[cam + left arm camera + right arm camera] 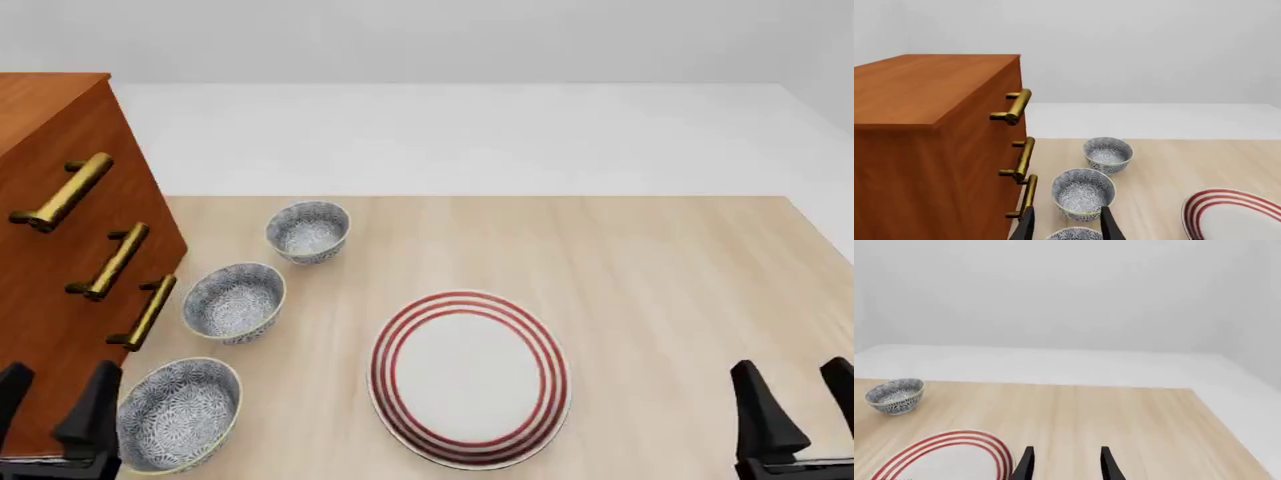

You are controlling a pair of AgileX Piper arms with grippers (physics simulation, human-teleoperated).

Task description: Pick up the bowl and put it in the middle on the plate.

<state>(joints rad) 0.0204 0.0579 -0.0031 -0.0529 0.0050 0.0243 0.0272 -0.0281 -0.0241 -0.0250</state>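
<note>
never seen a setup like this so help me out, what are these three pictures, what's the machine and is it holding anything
These are simulator renders of a two-armed robot at a wooden table. The front view looks down from above and behind the arms. The other two come from cameras on each arm's wrist, looking along its jaws.

The dark prongs at the front view's bottom corners are the left gripper and right gripper. Both are open and hold nothing.

On the table lie a large white plate with red rings and three small blue-grey patterned bowls in a row: near, middle and far. Beside them stands a wooden cabinet with brass handles.
</note>
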